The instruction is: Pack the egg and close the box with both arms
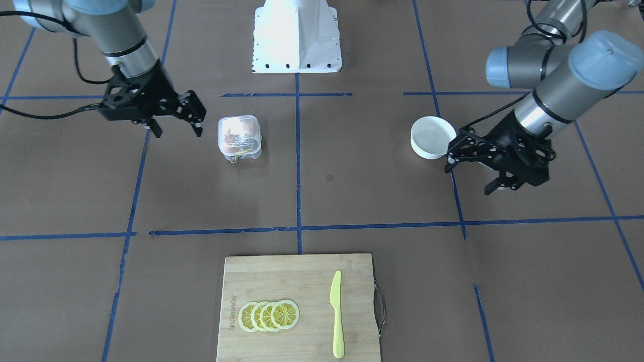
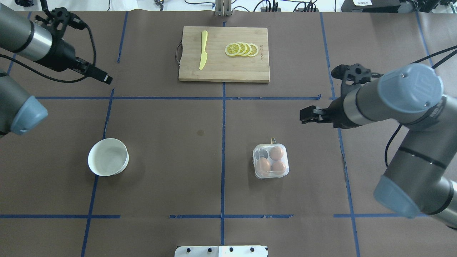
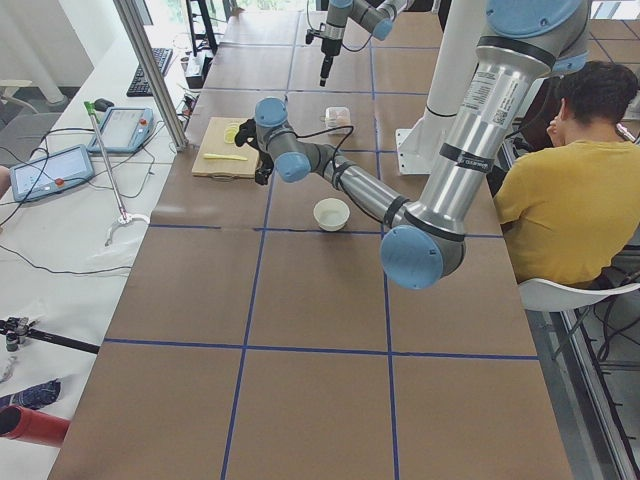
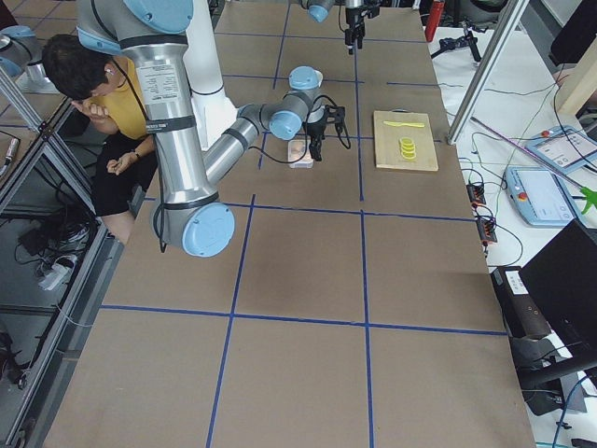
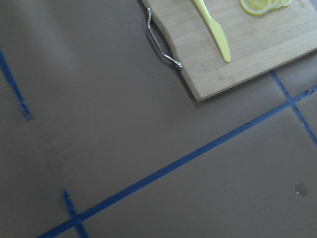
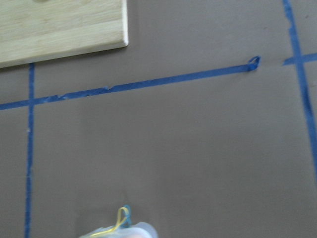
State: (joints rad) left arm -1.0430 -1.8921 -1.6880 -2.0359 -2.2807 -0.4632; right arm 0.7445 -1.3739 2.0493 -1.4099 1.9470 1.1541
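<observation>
Front-facing view: the right gripper (image 1: 178,132) hangs empty, fingers spread wide. The egg carton (image 1: 240,138) sits on the bench (image 1: 322,201) just inward of it. The left gripper (image 1: 468,181), likewise spread and empty, is beside the white bowl (image 1: 431,137), well apart from the egg carton.

Overhead view: three eggs (image 2: 276,153) fill cells, and the right gripper is the nearer.

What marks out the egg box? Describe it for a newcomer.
From the wooden cutting board, come toward the robot, on its right of the centre tape line. There sits the small clear box. Unlike the white bowl, it holds three brown eggs.
</observation>
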